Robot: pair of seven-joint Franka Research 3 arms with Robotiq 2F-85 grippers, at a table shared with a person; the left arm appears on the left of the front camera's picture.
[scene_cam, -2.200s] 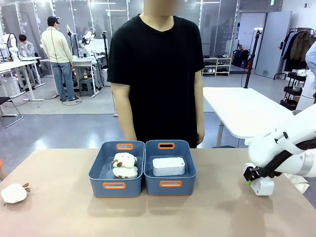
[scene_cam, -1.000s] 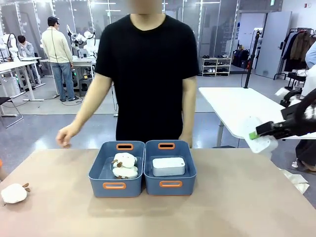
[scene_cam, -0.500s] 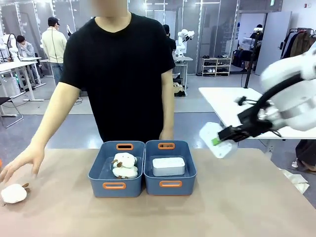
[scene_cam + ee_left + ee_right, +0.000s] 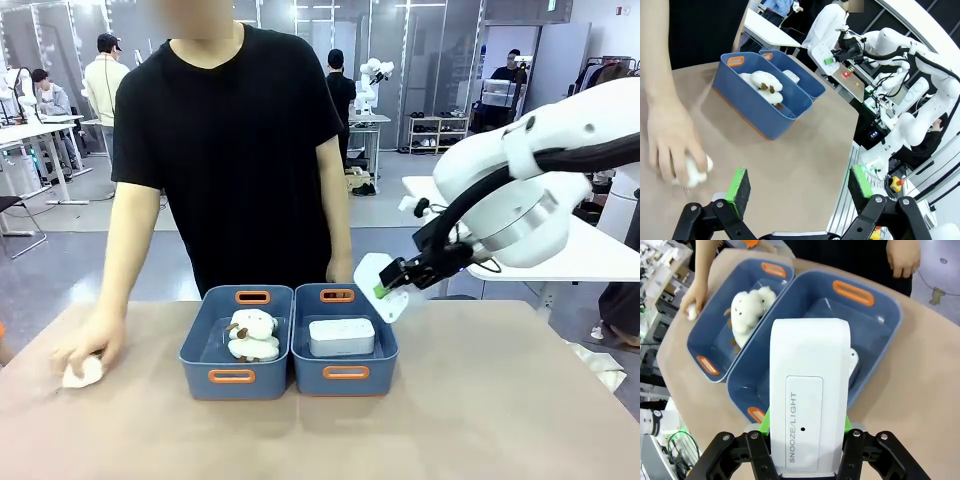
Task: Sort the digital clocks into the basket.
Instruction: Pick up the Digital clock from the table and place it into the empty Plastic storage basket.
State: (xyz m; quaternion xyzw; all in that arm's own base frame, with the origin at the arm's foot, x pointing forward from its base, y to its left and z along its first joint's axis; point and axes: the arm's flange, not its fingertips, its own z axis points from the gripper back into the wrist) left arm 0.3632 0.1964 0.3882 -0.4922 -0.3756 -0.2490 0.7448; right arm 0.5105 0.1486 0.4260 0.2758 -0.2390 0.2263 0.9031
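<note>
Now the right gripper (image 4: 385,288) grips a clock (image 4: 382,286) above the right basket (image 4: 343,381), where another clock (image 4: 341,337) lies. The left gripper (image 4: 800,186) hangs open over the table (image 4: 805,150).

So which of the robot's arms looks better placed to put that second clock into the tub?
The right gripper: it holds the clock above the basket.

Basket (image 4: 385,345) half-filled by clock (image 4: 341,337)
</note>
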